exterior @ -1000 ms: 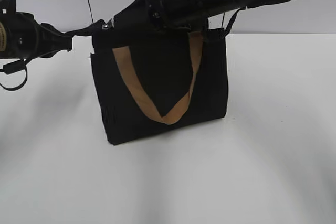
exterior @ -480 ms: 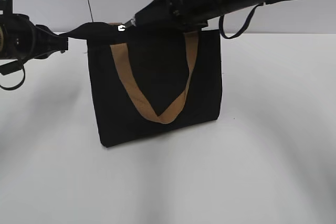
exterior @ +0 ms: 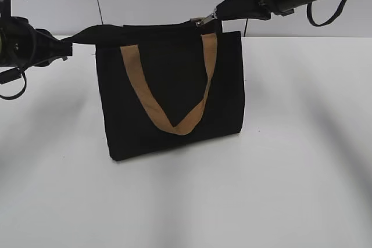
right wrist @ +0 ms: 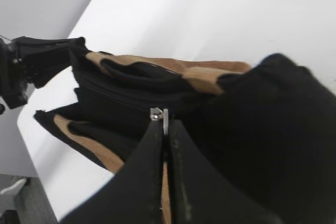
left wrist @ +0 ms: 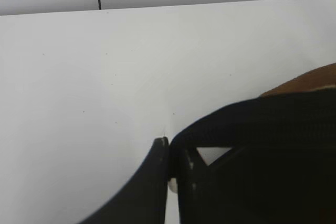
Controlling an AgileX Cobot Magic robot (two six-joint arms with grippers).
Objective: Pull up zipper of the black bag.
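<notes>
White tabletop (exterior: 302, 161) carries upright black bag (exterior: 174, 97) with tan handle (exterior: 168, 121), center-left. Left gripper (left wrist: 169, 156) clenched on black strap (exterior: 96, 33) at bag's left top. Right gripper (right wrist: 165, 124) pinches zipper pull (exterior: 203, 20), top right.

No lettering, label, brand mark or number can be read anywhere in these views; the bag (exterior: 174, 91), its tan strap (exterior: 168, 105) and the table (exterior: 290, 172) carry no legible print.
</notes>
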